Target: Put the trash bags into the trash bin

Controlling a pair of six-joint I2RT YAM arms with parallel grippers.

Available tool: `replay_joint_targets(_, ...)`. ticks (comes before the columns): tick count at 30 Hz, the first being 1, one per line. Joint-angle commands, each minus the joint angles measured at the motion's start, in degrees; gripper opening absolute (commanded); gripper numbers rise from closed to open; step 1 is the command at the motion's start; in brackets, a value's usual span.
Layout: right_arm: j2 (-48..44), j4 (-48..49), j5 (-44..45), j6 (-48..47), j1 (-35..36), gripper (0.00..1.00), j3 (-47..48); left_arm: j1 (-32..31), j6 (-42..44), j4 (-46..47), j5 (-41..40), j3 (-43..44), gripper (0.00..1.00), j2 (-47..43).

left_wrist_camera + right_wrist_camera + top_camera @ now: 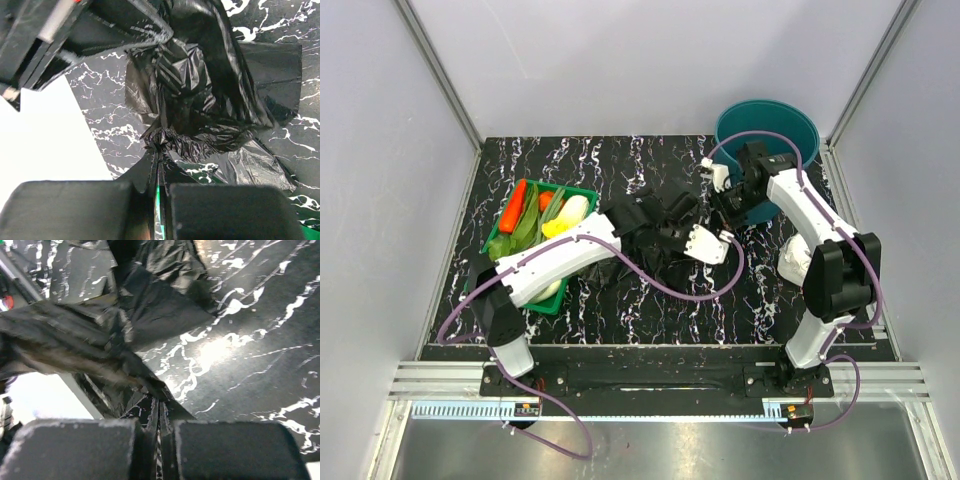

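Black glossy trash bag point(200, 85) — crinkled, bunched | left fingers point(75, 210) pinching its film | right fingers point(240, 450) pinching film

A: How is the left arm point(560, 255) posed?
B: Stretched low and long. The left gripper point(159, 192) has its jaws pressed together, with a fold of trash bag point(190, 90) just ahead of the fingertips pinched between them.
A: And the right arm point(810, 210)?
B: Elbow raised, wrist bent downward. The right gripper point(159, 417) is closed too, with film caught between its pads.
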Motion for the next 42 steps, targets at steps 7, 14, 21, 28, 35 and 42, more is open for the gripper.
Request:
replay_joint_targets(7,-6.82,10.22,21.71,-3.07,0.33,0.0,-1.23,6.56,2.25,-14.14,12.82,9.53,0.0,-5.04)
replay_joint_targets(14,-6.82,13.74,19.7,-2.46,0.42,0.13,-0.97,6.56,-1.44,-14.78,17.92,4.88,0.0,-5.31)
replay_joint_targets(21,-8.04,10.76,18.03,-3.69,0.42,0.5,-2.64,5.69,-5.75,-10.47,17.23,0.31,0.0,-4.78)
replay_joint_targets(28,-6.39,1.01,6.98,-0.71,0.51,0.53,4.64,2.97,-9.35,-6.77,11.25,-2.59,0.0,-3.73)
replay_joint_targets(35,-1.46,-7.53,-3.07,-4.12,2.43,0.52,12.92,0.59,-9.53,-2.82,5.18,-6.64,0.0,-3.64)
replay_joint_targets(42,2.14,-2.96,0.18,-10.26,5.16,0.52,9.85,-0.03,-6.02,-2.55,3.6,-8.66,0.0,-5.04)
